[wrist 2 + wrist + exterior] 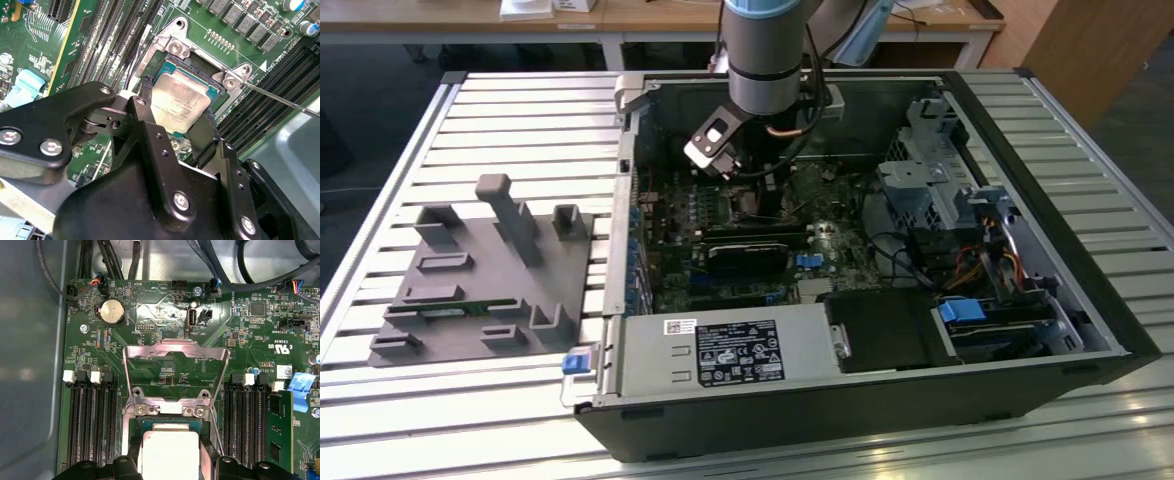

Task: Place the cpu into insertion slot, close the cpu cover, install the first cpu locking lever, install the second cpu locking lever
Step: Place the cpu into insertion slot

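The cpu (181,102) is sitting right at the insertion slot (197,62), and its silver top is facing up. In the second wrist view the slot's black rim is peeking out past the far edge of the chip. I cannot tell if the chip is lying all the way down in the slot or hanging just above it.

The gripper (177,106) is holding the cpu. Its two black fingers (144,102) are pressing on two opposite sides of the chip, one on each side.

In the first wrist view the cpu cover (150,349) is standing open, tipped up behind the cpu (170,455) with its cut-out middle showing the green board (150,300) through it. A thin metal lever (280,98) is sticking out to one side of the slot, lifted off the board. Long black memory slots (92,425) are running along both sides of the slot.

In the exterior view the arm (771,50) is coming straight down from above and reaching into the open computer case (1067,235). Its wrist is pointing down at the board, with the gripper (754,195) low inside the case. The case is lying on its side on a desk (520,120) made of metal slats. A grey holder block (480,280) is resting on the desk at the exterior view's left, well apart from the gripper.
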Action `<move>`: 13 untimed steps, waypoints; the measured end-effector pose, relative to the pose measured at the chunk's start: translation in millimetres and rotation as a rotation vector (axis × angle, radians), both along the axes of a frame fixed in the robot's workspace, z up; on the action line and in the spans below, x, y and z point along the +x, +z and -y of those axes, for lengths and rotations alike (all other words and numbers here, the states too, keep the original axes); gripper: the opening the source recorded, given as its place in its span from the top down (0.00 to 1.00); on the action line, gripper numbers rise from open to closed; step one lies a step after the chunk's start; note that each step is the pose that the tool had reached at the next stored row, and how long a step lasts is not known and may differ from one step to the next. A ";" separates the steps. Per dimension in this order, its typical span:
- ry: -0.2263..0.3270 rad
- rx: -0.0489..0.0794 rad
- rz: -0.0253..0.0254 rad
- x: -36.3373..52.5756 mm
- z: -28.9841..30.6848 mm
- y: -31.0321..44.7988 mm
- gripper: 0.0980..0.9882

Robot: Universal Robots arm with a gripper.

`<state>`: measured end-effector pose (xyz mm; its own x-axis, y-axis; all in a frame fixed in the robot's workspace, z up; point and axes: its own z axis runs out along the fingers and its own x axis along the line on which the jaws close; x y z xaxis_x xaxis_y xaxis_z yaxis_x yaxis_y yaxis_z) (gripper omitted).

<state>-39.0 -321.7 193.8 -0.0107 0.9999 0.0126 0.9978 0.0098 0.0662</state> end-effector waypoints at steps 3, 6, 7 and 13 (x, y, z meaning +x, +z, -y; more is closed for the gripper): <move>0.000 0.000 0.0000 0.0 0.0 -0.1 0.49; 0.000 0.000 0.0002 0.1 -0.1 -0.2 0.42; 0.000 0.000 0.0002 0.0 -0.4 -0.3 0.42; 0.000 0.001 0.0000 0.0 -1.8 -0.9 0.42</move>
